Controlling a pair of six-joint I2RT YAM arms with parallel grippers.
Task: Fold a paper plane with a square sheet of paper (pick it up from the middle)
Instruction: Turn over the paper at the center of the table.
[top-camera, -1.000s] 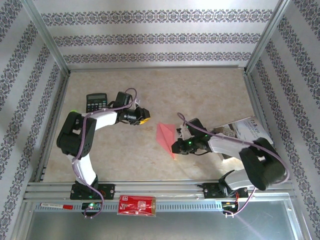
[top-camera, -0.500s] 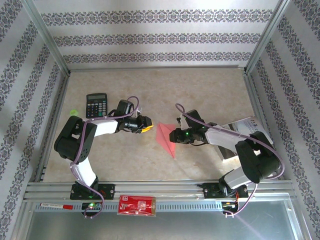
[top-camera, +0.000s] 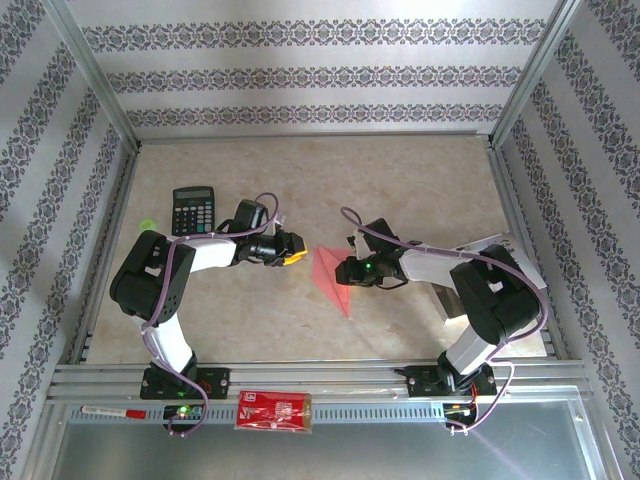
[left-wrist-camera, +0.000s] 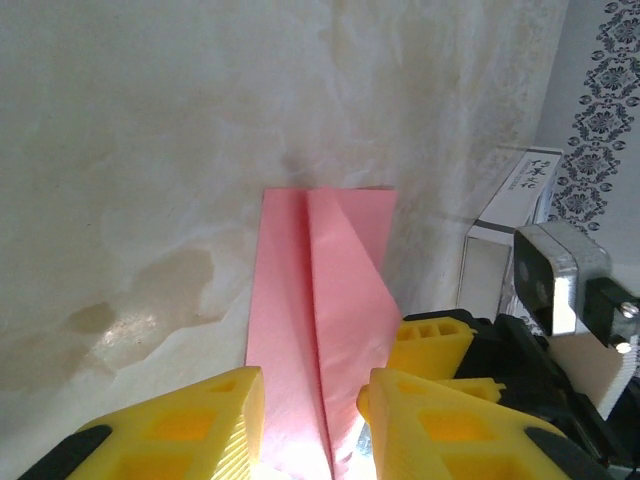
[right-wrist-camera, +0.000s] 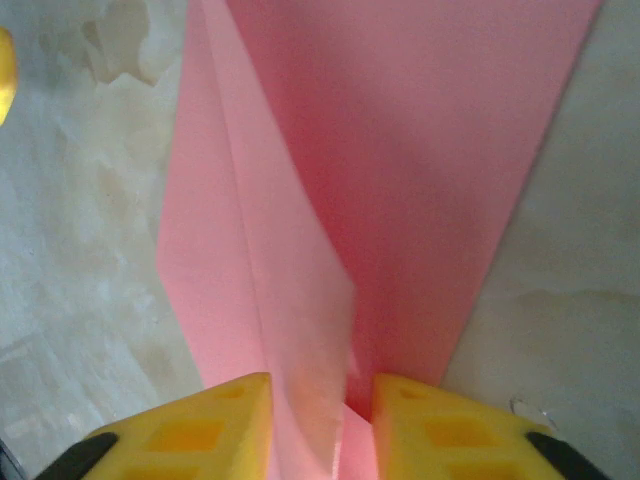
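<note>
paper (top-camera: 332, 276) lies flat on the table (top-camera: 420, 180), right of the calculator (top-camera: 193, 207) and a bit nearer the arm bases; it's a narrow creased dart with a centre ridge

left gripper (top-camera: 292, 249) sits between calculator and paper. fingers (left-wrist-camera: 180, 430) part spread either side of the paper's end, gap visible, nothing pinched as far as I can see

right gripper (top-camera: 343, 272) is on the side of the paper away from the calculator. fingers (right-wrist-camera: 190, 430) also apart, a loose flap (right-wrist-camera: 315, 320) stands up between them, not clamped

risks, my read:
- both close from opposite sides on thin paper → they pull against each other, tearing it or opening the creases
- right closes on the flap alone → lifts one layer, fold springs apart
- fingertips low on the table → paper slides or crumples instead of being caught
- grippers near each other across the paper → could knock together
</note>
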